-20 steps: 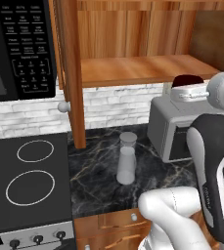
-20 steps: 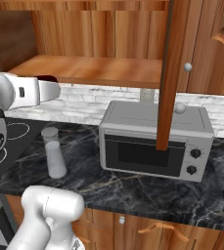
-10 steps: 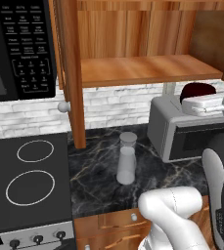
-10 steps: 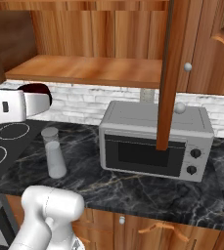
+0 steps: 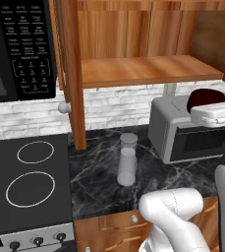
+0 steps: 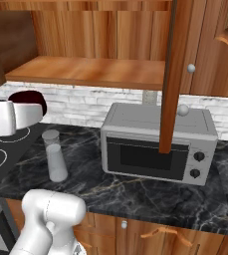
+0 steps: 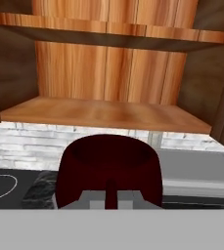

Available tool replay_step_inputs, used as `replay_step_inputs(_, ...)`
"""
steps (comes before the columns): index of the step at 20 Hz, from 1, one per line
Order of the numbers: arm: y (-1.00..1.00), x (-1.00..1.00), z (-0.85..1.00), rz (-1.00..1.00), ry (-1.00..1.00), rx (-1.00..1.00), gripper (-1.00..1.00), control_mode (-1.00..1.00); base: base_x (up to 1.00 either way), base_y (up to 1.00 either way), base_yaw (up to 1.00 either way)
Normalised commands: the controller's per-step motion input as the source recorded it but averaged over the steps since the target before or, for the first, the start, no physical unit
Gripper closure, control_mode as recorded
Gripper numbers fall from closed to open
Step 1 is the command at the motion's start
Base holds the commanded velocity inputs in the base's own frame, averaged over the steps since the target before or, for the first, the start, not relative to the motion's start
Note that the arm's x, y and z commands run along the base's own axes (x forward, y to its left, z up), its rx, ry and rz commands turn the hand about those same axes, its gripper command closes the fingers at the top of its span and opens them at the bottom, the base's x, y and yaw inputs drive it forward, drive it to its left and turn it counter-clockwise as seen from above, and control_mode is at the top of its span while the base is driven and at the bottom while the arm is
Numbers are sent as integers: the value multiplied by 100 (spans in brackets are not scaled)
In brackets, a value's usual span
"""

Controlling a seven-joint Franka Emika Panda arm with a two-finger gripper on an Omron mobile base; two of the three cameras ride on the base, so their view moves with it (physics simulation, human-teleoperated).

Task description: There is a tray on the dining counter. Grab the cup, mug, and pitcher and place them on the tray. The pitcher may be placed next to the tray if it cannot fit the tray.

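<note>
Mug [image 7: 108, 168] held aloft — gripper [image 7: 112, 188] clamped on its handle.
It hangs above the black worktop [image 6: 135, 191], in front of the open wooden shelf [image 5: 143, 69] — beside the microwave [image 6: 158, 144].

I can't see the lower half of the mug [image 5: 205, 97] from the left base camera; the white hand covers it. In the hand view its base sits behind the fingertips [image 7: 111, 191], and its handle shows between them. The stove [image 5: 25, 187] is cut off at the left edge. The microwave keypad [image 5: 27, 59] labels are too small to read.
</note>
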Motion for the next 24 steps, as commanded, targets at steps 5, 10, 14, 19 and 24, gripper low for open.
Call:
replay_step_inputs(5,0,-1,0,0,0,0,100,-100,0,0,0)
replay_step_inputs(10,0,-2,0,0,0,3,100,-100,0,0,0)
replay_step_inputs(14,0,-6,0,0,0,4,100,-100,0,0,0)
replay_step_inputs(19,0,-8,0,0,0,1,100,100,-11,0,0)
replay_step_inputs(24,0,0,0,0,0,0,100,100,-56,0,-1)
